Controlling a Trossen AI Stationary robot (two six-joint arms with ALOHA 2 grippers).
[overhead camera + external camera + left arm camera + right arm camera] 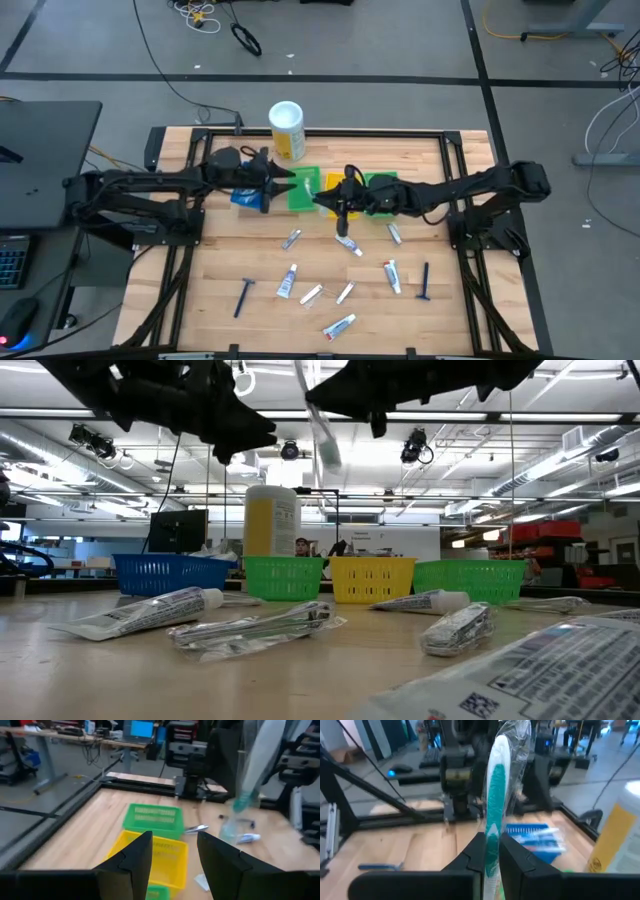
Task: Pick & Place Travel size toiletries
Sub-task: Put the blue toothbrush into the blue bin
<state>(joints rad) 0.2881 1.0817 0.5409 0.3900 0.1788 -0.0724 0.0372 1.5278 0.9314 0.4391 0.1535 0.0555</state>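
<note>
Up front, near the table (220, 260) edge: small tubes (340, 325) and two razors (244, 295), lying flat and spread apart. Nothing tall here, so lots of open room above them.

Farther in, high over the table: the right claw (492, 852), pinching a toothbrush (495, 785) by its low end. Brush standing almost straight up, wrapped in clear plastic. Hanging over the front of the yellow bin (333, 182), as far as the high view can tell.

Just beside it: the left claw (175, 852), partly open and holding nothing, up over the blue bin (243, 197) and the first green bin (303, 190).

Behind the claws: four bins in a row, side by side, blue, green, yellow, then a second green bin (383, 182). Behind those, a tall canister (287, 130) near the back edge.

What could go wrong, as a guess:
- Slippery wrap and a grip on one end only. Could slide or tip in the claw, then fall outside a bin.
- Long brush, small bin. Could catch on a rim and land half in, half out, or drop into the wrong bin next door.
- Two claws close together. Could bump on a sideways move.
- Could knock the canister over on a reach too far back.

Room to move: plenty toward the front and straight up. Tight to the left, next to the other claw. Tight at the back, with the canister and the dark frame along the table edge. Safest path, most likely: straight down into the bin.
</note>
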